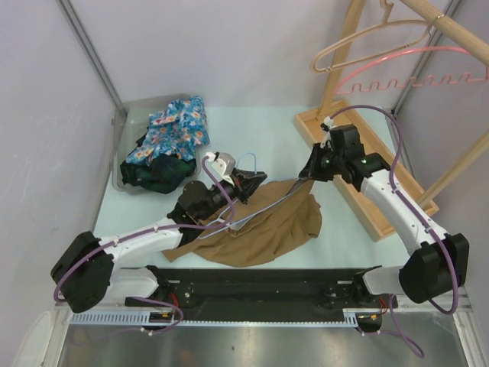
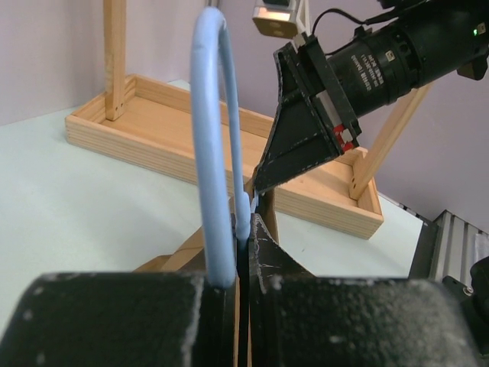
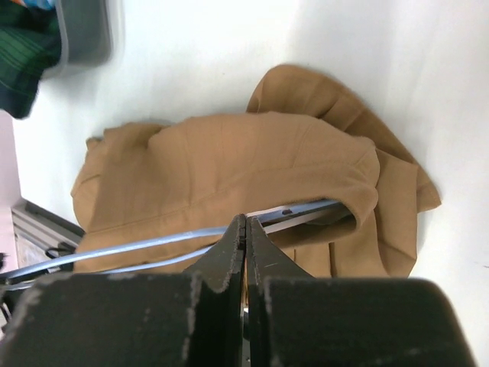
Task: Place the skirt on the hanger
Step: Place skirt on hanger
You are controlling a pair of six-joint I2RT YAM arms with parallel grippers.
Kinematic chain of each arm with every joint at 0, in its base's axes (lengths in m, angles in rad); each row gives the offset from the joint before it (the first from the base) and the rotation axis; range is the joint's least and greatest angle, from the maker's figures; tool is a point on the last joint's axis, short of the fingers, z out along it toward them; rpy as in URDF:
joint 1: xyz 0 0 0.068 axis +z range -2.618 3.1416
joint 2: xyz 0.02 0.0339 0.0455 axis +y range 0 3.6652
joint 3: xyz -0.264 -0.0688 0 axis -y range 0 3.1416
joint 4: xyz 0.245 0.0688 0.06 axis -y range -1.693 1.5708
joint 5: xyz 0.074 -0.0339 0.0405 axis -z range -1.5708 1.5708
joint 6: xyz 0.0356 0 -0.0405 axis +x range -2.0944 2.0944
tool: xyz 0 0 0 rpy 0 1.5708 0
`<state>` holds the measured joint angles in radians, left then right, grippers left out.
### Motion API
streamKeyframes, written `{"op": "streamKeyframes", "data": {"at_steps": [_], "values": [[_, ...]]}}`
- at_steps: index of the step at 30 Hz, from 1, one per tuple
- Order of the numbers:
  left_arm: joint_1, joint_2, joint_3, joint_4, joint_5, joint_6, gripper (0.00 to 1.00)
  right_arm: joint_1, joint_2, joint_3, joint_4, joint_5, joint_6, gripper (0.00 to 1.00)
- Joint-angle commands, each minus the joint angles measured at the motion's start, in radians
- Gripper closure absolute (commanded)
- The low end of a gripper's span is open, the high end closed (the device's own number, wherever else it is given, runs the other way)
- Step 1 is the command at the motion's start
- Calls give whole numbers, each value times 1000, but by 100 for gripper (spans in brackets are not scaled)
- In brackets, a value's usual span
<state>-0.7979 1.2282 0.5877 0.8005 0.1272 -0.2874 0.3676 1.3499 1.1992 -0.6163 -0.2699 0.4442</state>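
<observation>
The brown skirt [image 1: 263, 229] lies crumpled on the table between the two arms. A light-blue wire hanger [image 1: 248, 160] runs into it, and its wires [image 3: 137, 246] pass under the folded waistband [image 3: 229, 168]. My left gripper [image 1: 246, 183] is shut on the hanger's hook [image 2: 218, 153], which stands up between the jaws [image 2: 246, 229]. My right gripper [image 1: 308, 176] is shut at the skirt's upper right edge, and the cloth stretches taut up to its tips [image 3: 244, 225]. The right fingertips [image 2: 263, 180] show close in front of the left gripper.
A grey bin [image 1: 122, 134] holding floral and dark clothes stands at the back left. At the back right is a wooden rack, its base tray [image 1: 359, 183] on the table, with pink [image 1: 416, 76] and beige [image 1: 367, 42] hangers on its rail.
</observation>
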Motion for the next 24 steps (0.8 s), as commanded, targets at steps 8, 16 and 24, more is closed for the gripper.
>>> {"op": "streamKeyframes", "data": {"at_steps": [8, 16, 24], "values": [[-32, 36, 38, -57, 87, -19, 100, 43, -71, 33, 150, -262, 47, 100], [-43, 67, 57, -26, 135, -45, 100, 122, -9, 33, 216, -341, 65, 100], [-50, 82, 57, -32, 129, -50, 100, 185, 8, 33, 286, -499, 45, 100]]}}
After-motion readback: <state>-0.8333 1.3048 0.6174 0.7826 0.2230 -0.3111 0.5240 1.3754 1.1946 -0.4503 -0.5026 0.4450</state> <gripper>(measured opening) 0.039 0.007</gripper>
